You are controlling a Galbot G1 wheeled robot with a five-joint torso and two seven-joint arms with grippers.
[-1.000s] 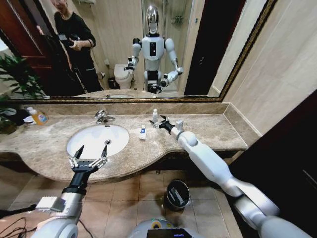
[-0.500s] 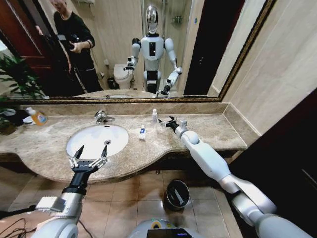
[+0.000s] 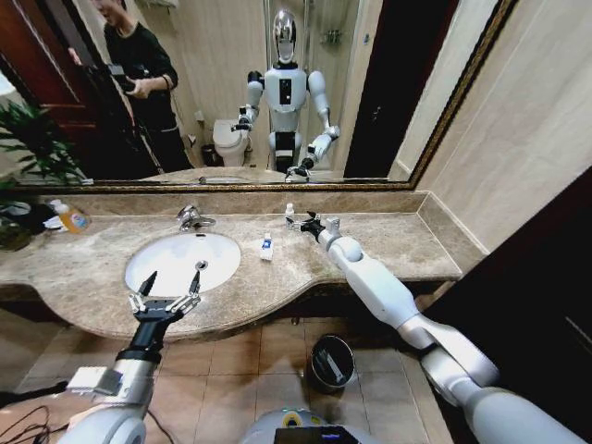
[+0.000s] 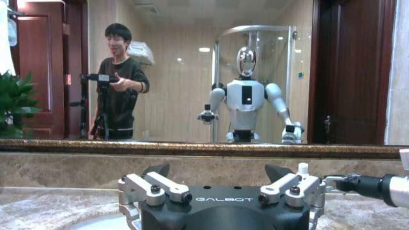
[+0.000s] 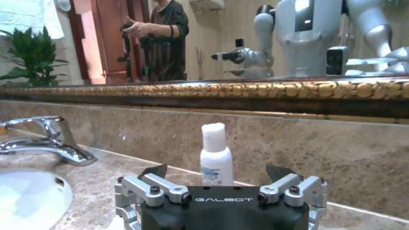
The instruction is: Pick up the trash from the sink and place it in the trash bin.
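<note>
Right gripper (image 3: 298,222): your fingers are spread wide, right by the tiny white bottle (image 3: 289,215) on the desk (image 3: 388,242).
Left gripper (image 3: 171,282): spread wide over the sink (image 3: 148,264) edge.

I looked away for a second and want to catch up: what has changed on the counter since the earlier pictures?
The right gripper has moved along the counter toward the sink side, closing on the tiny white bottle by the back wall; its open fingers now frame the bottle without gripping. Unchanged: the left gripper hovers open at the sink's front rim, and the white tube lies beside the sink.
</note>
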